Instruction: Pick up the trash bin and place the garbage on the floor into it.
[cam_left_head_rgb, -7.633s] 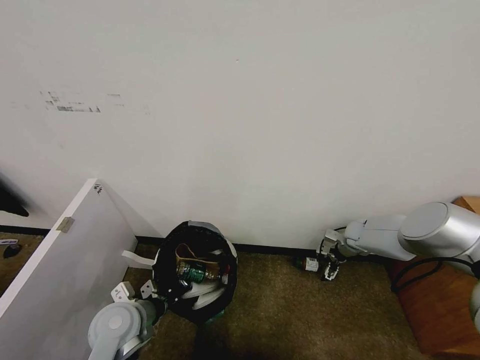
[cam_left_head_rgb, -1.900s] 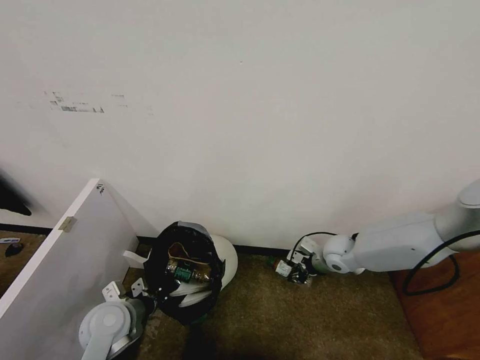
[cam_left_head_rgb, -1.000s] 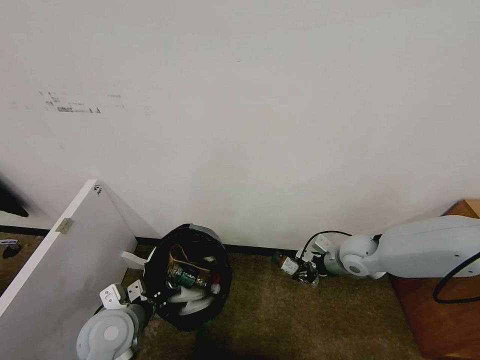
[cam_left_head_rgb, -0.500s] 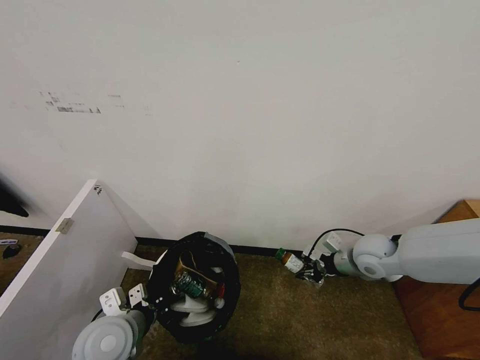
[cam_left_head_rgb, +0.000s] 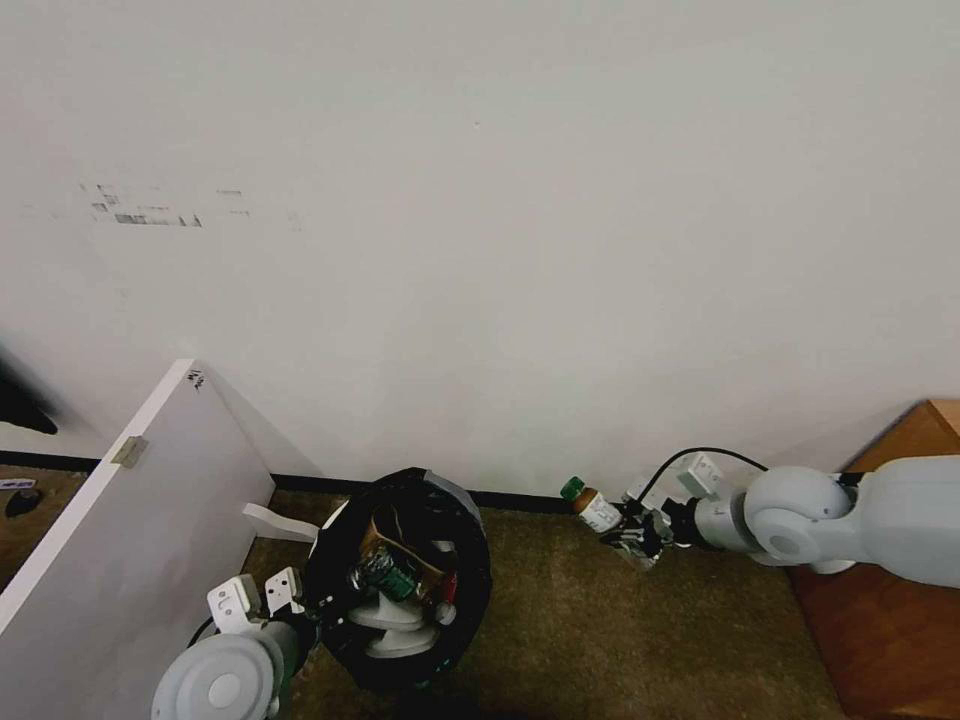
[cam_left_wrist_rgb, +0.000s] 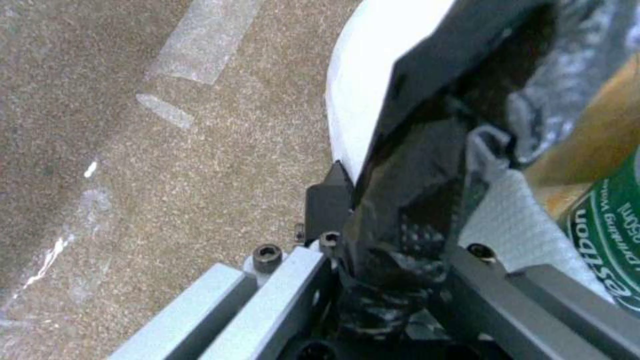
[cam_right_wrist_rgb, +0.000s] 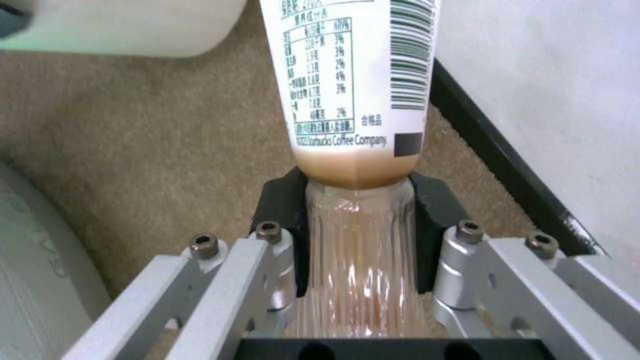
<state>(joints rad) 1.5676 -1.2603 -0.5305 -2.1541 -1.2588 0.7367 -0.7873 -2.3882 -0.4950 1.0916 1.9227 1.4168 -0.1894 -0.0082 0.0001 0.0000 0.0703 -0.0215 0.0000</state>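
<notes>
Right wrist view: right end effector (cam_right_wrist_rgb: 357, 220) clamps ribbed plastic bottle (cam_right_wrist_rgb: 353, 125); left end effector (cam_left_wrist_rgb: 393, 240) pinches bin (cam_left_wrist_rgb: 363, 90) rim.

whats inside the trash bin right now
In the trash bin, held at its rim by the left claw: a green-labelled bottle, a brown paper bag, white slippers, something red and a white tissue. Anything beneath is covered.

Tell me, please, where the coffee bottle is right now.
In the head view the coffee bottle is on the right, held off the carpet by the right gripper, near the wall's baseboard.
</notes>
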